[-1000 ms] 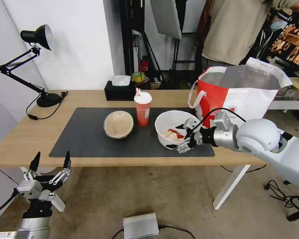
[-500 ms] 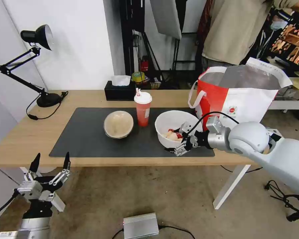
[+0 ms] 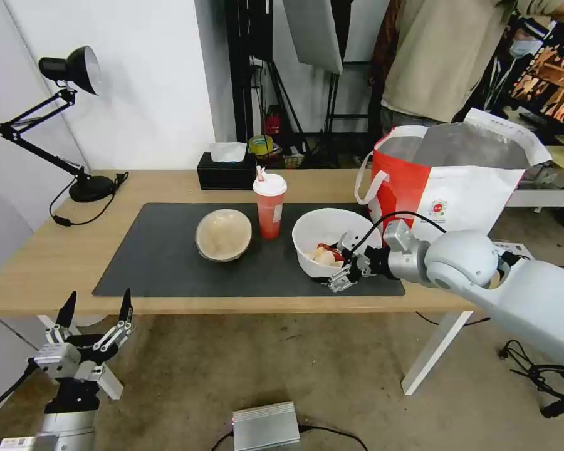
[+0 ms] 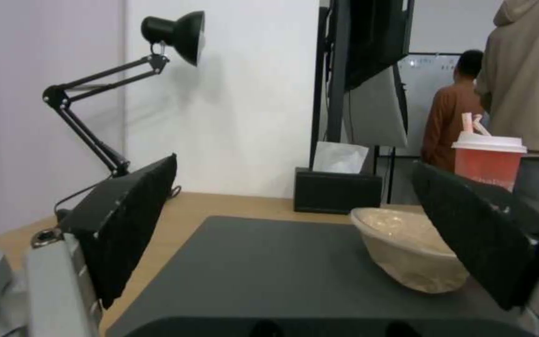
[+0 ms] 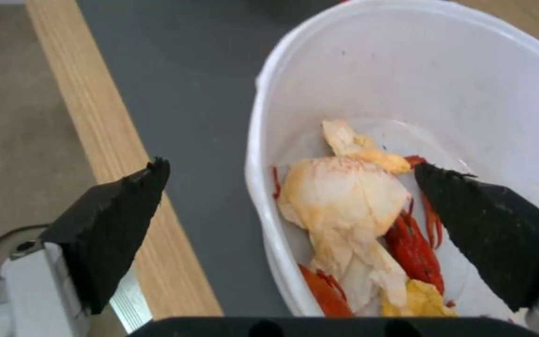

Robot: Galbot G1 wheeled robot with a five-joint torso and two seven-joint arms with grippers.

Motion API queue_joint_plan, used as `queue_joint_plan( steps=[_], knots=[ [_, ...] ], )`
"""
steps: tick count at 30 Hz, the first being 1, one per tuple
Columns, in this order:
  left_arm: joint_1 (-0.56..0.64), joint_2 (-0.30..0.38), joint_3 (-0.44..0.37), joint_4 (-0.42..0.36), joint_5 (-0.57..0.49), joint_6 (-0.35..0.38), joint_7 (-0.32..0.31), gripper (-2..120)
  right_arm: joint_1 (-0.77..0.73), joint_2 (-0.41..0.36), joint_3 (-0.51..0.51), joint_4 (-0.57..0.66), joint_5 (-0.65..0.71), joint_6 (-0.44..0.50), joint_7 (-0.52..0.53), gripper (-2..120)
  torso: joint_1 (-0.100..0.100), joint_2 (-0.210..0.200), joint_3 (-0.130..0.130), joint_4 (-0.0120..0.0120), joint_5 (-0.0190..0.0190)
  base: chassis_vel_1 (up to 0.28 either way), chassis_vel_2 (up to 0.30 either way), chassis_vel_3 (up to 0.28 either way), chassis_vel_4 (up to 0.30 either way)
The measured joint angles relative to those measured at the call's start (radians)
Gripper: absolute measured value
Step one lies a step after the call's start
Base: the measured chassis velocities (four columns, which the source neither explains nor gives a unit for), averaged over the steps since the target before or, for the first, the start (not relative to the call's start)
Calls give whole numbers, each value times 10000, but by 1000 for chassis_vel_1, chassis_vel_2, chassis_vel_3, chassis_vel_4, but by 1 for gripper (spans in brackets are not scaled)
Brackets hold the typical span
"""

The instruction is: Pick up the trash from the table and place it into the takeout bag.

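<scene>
Now the right gripper (image 3: 339,260) straddles the near rim of the white bowl (image 3: 324,230) on the grey mat (image 3: 169,257), fingers apart: 1 inside over the red-and-pale scraps (image 5: 357,220), 1 outside. Upright beside it, the red cup (image 3: 269,207) points its straw up. The left gripper (image 3: 94,313) hangs open below the table (image 3: 44,263).

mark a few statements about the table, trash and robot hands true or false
1. The right hand is open, straddling the near rim of the white bowl. True.
2. The red cup is already inside the takeout bag. False: it stands on the grey mat.
3. The left hand is shut on the tan container. False: it is open, low beside the table.
4. The bowl holds red and pale scraps. True.
</scene>
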Motion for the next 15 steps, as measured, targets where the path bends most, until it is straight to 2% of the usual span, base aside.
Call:
queue_joint_plan(
  steps=[15],
  knots=[
    [-31, 35, 6, 50, -8, -9, 11, 100, -67, 82, -50, -291, -283, -76, -21, 100, 0, 0, 0, 0, 0, 0, 0, 0, 0]
  ],
)
